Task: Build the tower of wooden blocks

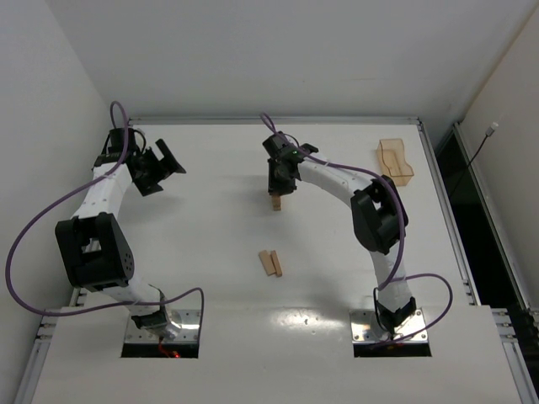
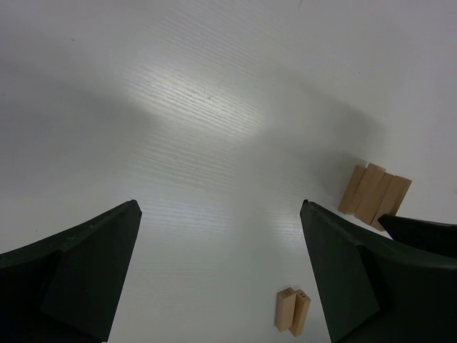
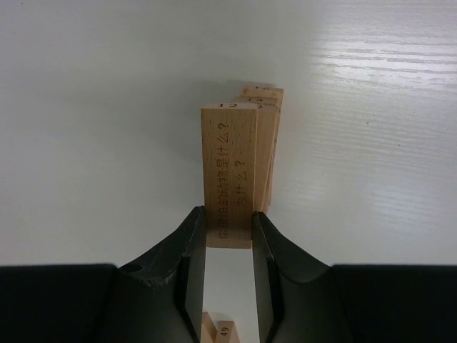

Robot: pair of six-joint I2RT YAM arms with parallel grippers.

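Note:
My right gripper [image 1: 278, 181] [image 3: 228, 227] is shut on the near end of a light tan wood block [image 3: 228, 171] marked 12. It holds the block lengthwise just over the tower [image 1: 276, 203], a narrow stack of tan planks whose edges [image 3: 268, 143] show to the right of and under the held block. I cannot tell whether the block rests on the stack. Two more wood blocks [image 1: 270, 263] lie side by side on the table nearer the arms, and they also show in the left wrist view [image 2: 293, 311]. My left gripper [image 1: 157, 167] [image 2: 220, 214] is open and empty at the far left.
A translucent orange-tan tray [image 1: 395, 160] stands at the far right of the white table [image 1: 202, 252]. In the left wrist view, a cluster of planks [image 2: 373, 191] lies at the right, partly behind a dark shape. A block end marked 49 [image 3: 226, 331] shows below my right fingers.

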